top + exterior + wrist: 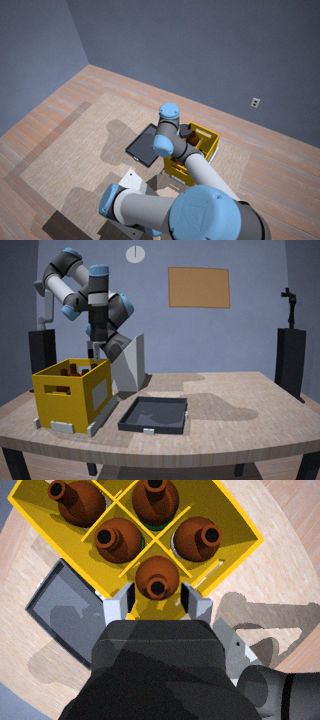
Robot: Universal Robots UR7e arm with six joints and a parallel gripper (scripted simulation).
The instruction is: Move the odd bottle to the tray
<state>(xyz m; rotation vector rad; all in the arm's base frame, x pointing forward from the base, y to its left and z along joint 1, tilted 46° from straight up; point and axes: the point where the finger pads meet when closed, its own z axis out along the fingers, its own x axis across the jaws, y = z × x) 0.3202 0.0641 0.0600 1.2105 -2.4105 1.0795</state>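
A yellow crate [209, 145] [64, 405] [228, 503] stands at the table's left and holds five brown bottles, all upright. In the wrist view they are at the far left [80, 500], the far middle [155, 496], the centre [116, 540], the right [196, 536] and nearest me [156, 576]. I cannot tell which neck differs. My gripper [93, 354] [157, 592] is open and empty. It hangs just above the crate's rim, over the nearest bottle, with a finger showing on each side of it. The dark tray [140, 148] [149, 427] [60, 614] lies empty beside the crate.
A white wedge block [130, 364] [131, 178] stands behind the crate and tray at the arm's base. Small white stops [62, 426] sit against the crate and the tray [148, 431]. Black pillars [42, 351] [290, 361] stand off both table sides.
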